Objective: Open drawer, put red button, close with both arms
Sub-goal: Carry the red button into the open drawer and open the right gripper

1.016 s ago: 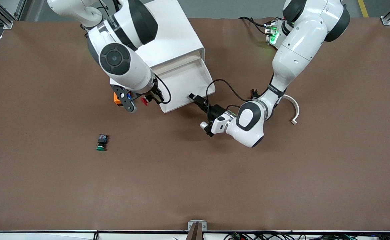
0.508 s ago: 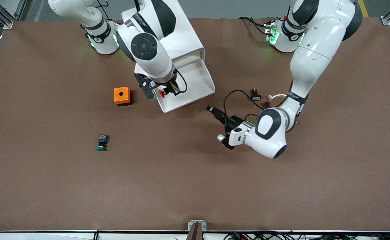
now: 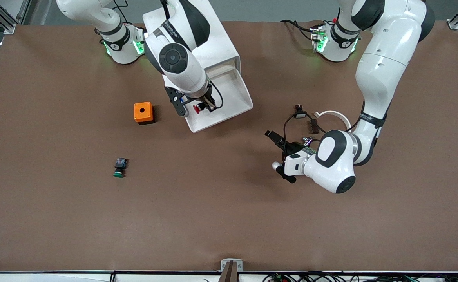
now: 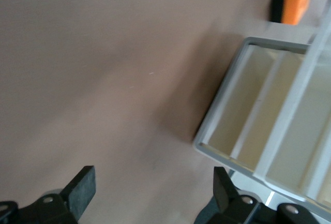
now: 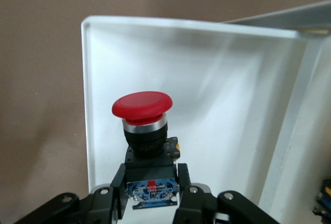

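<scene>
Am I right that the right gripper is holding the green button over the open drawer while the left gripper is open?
Not quite: the right gripper holds the red button, as the right wrist view shows. It is over the open drawer, and the left gripper is open.

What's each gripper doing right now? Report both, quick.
Left gripper: open, empty, over bare table beside the open drawer.
Right gripper: shut on the red button, over the drawer.

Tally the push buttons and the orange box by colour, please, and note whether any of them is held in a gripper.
Red: 1, the red button, held by the right gripper over the open drawer.
Green: 1, the green button, on the table.
Orange: 1, the orange box, on the table.
Total: 3
</scene>
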Controlling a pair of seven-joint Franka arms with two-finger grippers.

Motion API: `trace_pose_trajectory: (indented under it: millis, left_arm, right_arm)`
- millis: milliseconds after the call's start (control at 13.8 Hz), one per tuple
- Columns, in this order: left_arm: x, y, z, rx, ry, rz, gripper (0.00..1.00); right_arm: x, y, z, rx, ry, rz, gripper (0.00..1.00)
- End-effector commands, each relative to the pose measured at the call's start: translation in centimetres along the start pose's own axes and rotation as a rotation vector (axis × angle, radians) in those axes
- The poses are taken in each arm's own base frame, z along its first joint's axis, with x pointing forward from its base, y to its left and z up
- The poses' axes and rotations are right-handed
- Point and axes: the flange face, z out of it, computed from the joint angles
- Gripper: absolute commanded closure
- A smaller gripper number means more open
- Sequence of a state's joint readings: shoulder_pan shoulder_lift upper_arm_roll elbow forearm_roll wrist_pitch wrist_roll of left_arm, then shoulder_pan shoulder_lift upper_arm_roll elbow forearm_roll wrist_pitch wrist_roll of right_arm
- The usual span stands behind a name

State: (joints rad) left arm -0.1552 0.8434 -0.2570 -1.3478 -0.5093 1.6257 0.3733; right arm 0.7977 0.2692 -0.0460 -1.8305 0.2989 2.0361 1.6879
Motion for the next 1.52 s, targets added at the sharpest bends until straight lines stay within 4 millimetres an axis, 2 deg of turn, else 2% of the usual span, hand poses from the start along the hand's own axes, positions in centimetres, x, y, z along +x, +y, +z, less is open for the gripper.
trace_pose_trajectory:
  millis: [0,290,435,508,580,653,798,870,943,1088,1233,1378,1451]
  left_arm:
    - [-0.4,1.7,-2.0,0.121,0.033,-0.076,0.00]
    - [-0.2,3.5,-2.6,0.290,0.060,-0.203,0.00]
    - [0.3,4.4,-2.3,0.311,0.093,-0.260,0.00]
    - [0.5,4.4,-2.1,0.339,0.105,-0.307,0.00]
    - [0.6,5.2,-2.4,0.377,0.131,-0.344,0.00]
    - [0.8,6.3,-2.4,0.403,0.163,-0.376,0.00]
    - [1.2,8.5,-1.9,0.447,0.210,-0.442,0.00]
    - [1.5,9.6,-1.0,0.453,0.220,-0.494,0.00]
    - [1.8,10.9,0.3,0.454,0.233,-0.555,0.00]
    - [2.6,13.8,2.8,0.468,0.273,-0.633,0.00]
    - [3.0,15.5,4.5,0.488,0.312,-0.700,0.00]
    - [3.3,17.4,7.3,0.506,0.340,-0.802,0.00]
    - [3.3,18.6,8.7,0.529,0.362,-0.843,0.00]
  right_arm:
    - [-1.0,0.1,1.8,0.003,-0.015,0.016,0.88]
    - [-1.5,-0.1,2.9,-0.001,-0.009,0.009,0.81]
    - [-1.8,-0.2,3.0,-0.002,-0.008,0.004,0.67]
    - [-1.7,-0.3,2.9,-0.005,-0.008,0.005,0.44]
    - [-1.7,-0.3,2.6,-0.002,-0.009,0.005,0.11]
    - [-1.7,-0.4,2.5,0.001,-0.010,0.007,0.00]
    - [-1.8,-0.9,0.9,0.006,-0.017,0.003,0.00]
    - [-1.9,-1.0,-0.8,-0.022,-0.016,0.000,0.00]
    - [-1.7,-1.1,-3.4,-0.052,-0.013,-0.004,0.00]
    - [0.4,-1.2,-10.9,-0.120,-0.018,0.012,0.00]
    - [3.7,-0.2,-17.4,-0.153,-0.028,0.027,0.00]
    - [8.4,0.9,-21.8,-0.151,-0.053,0.021,0.00]
    - [10.6,2.3,-24.3,-0.142,-0.065,-0.021,0.00]
